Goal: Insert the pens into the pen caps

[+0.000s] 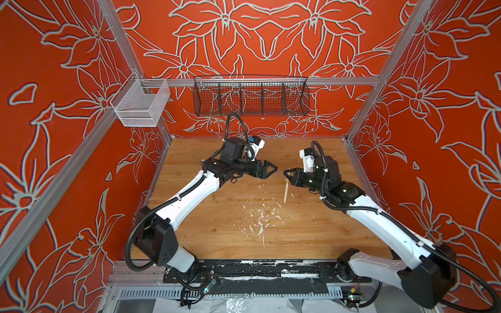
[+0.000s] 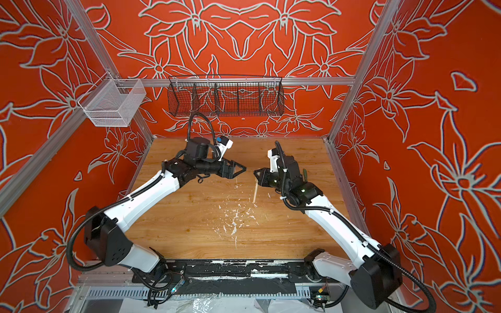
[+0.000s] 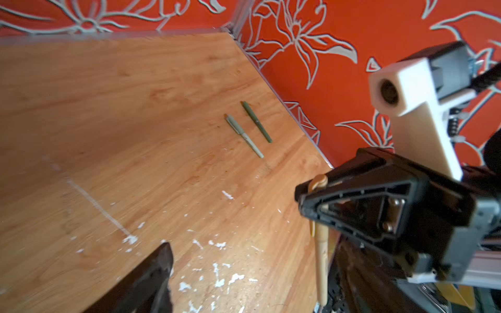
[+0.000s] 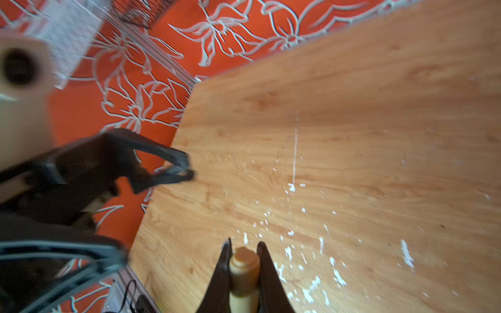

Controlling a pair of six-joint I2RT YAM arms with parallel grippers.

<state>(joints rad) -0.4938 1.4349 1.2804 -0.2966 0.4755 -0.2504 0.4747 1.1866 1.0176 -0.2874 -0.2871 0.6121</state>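
Note:
My right gripper (image 1: 286,173) (image 4: 244,245) is shut on the thick upper end of the tan pen (image 1: 285,192) (image 2: 254,193) (image 3: 321,252). The pen hangs nearly upright above the table. The stubby tan piece (image 4: 244,267) between the fingers looks like its cap, but I cannot tell for sure. My left gripper (image 1: 273,169) (image 2: 244,169) faces it a short way off, open and empty, with both fingers (image 3: 154,279) showing in the left wrist view. A pale green pen (image 3: 245,136) and a dark green pen (image 3: 256,122) (image 2: 305,173) lie side by side near the right wall.
White paint flecks (image 1: 260,216) dot the middle of the wooden table (image 1: 217,230). A black wire basket (image 1: 250,96) hangs on the back wall and a white mesh basket (image 1: 141,104) on the left rail. Aluminium frame rails edge the table.

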